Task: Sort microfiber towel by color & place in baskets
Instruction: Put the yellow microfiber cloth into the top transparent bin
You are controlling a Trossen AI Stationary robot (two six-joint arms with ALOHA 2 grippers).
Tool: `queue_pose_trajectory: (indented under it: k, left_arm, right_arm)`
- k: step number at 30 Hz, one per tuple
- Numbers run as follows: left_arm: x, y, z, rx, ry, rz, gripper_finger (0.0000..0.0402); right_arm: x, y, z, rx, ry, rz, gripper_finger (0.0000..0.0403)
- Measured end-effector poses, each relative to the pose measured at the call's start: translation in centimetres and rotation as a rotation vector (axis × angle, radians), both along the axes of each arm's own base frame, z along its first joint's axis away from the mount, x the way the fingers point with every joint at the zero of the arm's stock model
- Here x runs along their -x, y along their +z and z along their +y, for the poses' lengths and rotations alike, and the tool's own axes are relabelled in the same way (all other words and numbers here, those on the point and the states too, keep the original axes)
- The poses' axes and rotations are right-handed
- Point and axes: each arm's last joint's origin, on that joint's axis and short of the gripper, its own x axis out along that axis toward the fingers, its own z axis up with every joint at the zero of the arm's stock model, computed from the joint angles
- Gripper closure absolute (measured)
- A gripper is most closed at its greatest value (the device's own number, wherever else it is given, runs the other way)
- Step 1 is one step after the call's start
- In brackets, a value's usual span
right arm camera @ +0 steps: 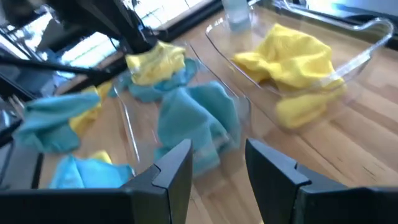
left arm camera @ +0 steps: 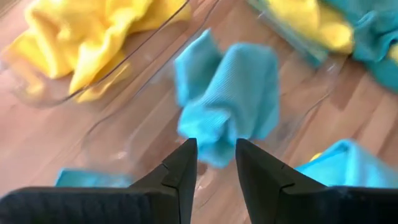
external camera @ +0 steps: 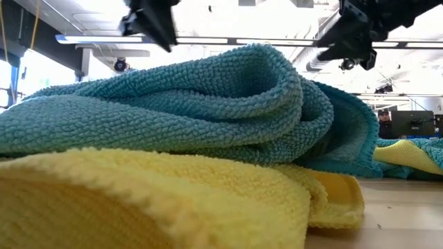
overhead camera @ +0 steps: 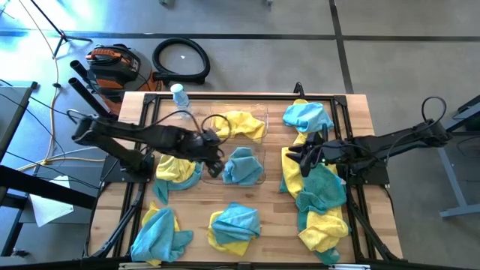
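A: Left gripper (overhead camera: 212, 154)?
B: Mid-table, at the left edge of the near clear plastic basket (overhead camera: 257, 177). Fingers (left arm camera: 181, 171) parted by a narrow gap, nothing between them. The teal fuzzy towel (left arm camera: 227, 99) lies in that basket just beyond the tips, not touched.

A: Other basket?
B: The far clear plastic basket (overhead camera: 261, 114) sits right behind it and holds a bright yellow fuzzy towel (overhead camera: 241, 124). A clear plastic water bottle (overhead camera: 180, 97) stands at its far-left corner.

A: Right gripper (overhead camera: 294, 155)?
B: Just right of the near basket, above a yellow towel on the right-hand pile (overhead camera: 321, 202) of mixed teal and yellow cloths. Fingers (right arm camera: 176, 168) clearly apart, empty.

A: Loose towels?
B: A teal-over-yellow heap at far right (overhead camera: 307, 116), a yellow-and-teal one under the left arm (overhead camera: 175, 169), a heap at near left (overhead camera: 160, 234), and one at near centre (overhead camera: 235, 227). The low view is filled by a teal towel on a yellow one (external camera: 180, 111), close to the camera.

A: Off-table?
B: An orange-and-black vacuum (overhead camera: 112, 66) and a coiled black hose (overhead camera: 181, 60) on the floor behind.
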Motion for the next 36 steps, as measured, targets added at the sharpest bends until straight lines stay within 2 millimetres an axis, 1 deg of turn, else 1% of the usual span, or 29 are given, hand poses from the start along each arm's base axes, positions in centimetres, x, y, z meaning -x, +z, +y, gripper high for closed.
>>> queue_pose_trajectory:
  k: [4, 8, 11, 13, 16, 19, 24, 29, 36]
  left_arm:
    - [3.3, -0.8, 0.5, 0.008, -0.002, -0.048, 0.0306]
    - [6.4, -0.9, 0.9, -0.001, -0.033, -0.124, 0.0306]
    - [8.5, -0.9, 1.2, -0.008, -0.05, -0.161, 0.0306]
    - [9.6, -0.9, 1.4, -0.013, -0.06, -0.183, 0.0306]
    - [10.9, -1.0, 1.6, -0.02, -0.075, -0.209, 0.0306]
    - [11.9, -1.0, 1.7, -0.031, -0.1, -0.232, 0.0306]
    - [13.0, -0.9, 1.8, -0.054, -0.137, -0.247, 0.0306]
    - [13.4, -0.7, 1.8, -0.047, -0.168, -0.268, 0.0306]
    - [13.5, -0.6, 1.8, -0.043, -0.193, -0.269, 0.0306]
  right_arm:
    - [-1.4, 0.2, 0.3, -0.019, -0.032, 0.012, 0.0259]
    - [-3.5, 1.3, 0.4, 0.002, -0.1, 0.11, 0.0259]
    - [-4.8, 1.7, 0.0, -0.044, -0.204, 0.254, 0.0259]
    - [-5.3, 1.8, -0.5, -0.099, -0.291, 0.369, 0.0259]
    - [-5.9, 1.4, -1.1, -0.201, -0.408, 0.544, 0.0259]
    - [-6.4, 0.5, -1.5, -0.263, -0.485, 0.671, 0.0259]
    - [-7.6, -1.8, -1.9, -0.375, -0.546, 0.796, 0.0259]
    - [-8.7, -3.9, -1.8, -0.441, -0.587, 0.888, 0.0259]
    - [-9.8, -6.8, -1.6, -0.47, -0.612, 1.005, 0.0259]
